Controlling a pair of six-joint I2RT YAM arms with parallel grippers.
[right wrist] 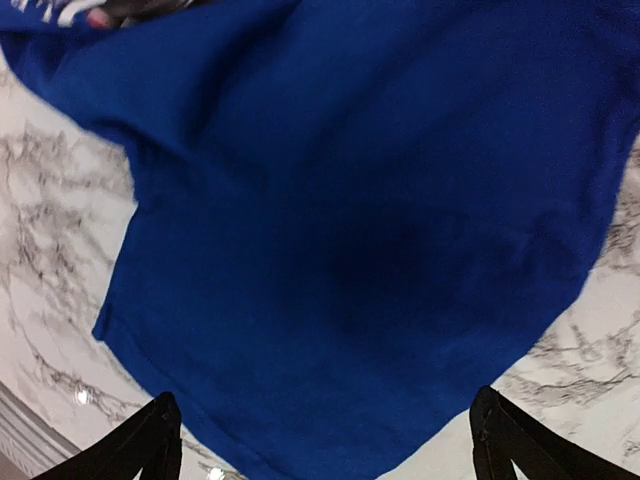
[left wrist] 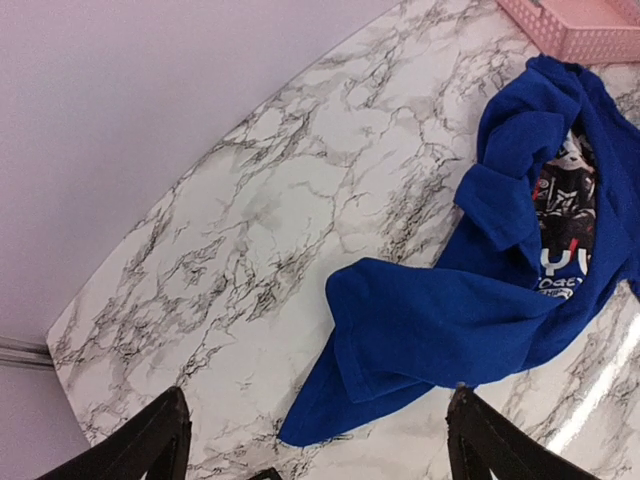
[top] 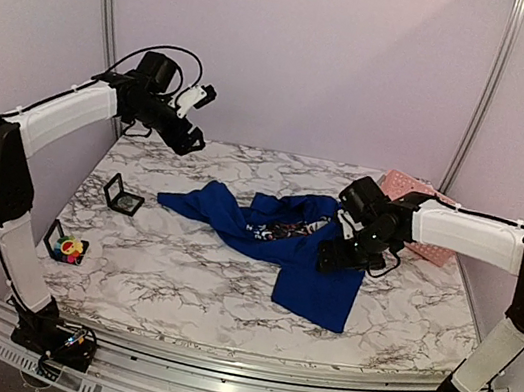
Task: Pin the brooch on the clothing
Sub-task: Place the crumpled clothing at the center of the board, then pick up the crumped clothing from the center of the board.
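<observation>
The clothing (top: 275, 237), a royal-blue T-shirt, lies crumpled mid-table with its print (top: 289, 229) partly showing. The brooch (top: 71, 247), a small multicoloured flower, sits in a black cube holder (top: 54, 239) near the front left edge, far from both grippers. My left gripper (top: 190, 141) hangs open high over the back left of the table; in its wrist view the fingers (left wrist: 140, 450) stand wide apart with the clothing's sleeve (left wrist: 430, 325) below. My right gripper (top: 330, 261) is open just above the clothing's right part (right wrist: 350, 220), its fingers (right wrist: 510, 445) empty.
A pink lattice basket (top: 413, 194) stands at the back right, also seen in the left wrist view (left wrist: 580, 25). A small black frame with a grey disc (top: 124, 196) lies left of the shirt. White marble tabletop (top: 176, 282) surrounds the shirt.
</observation>
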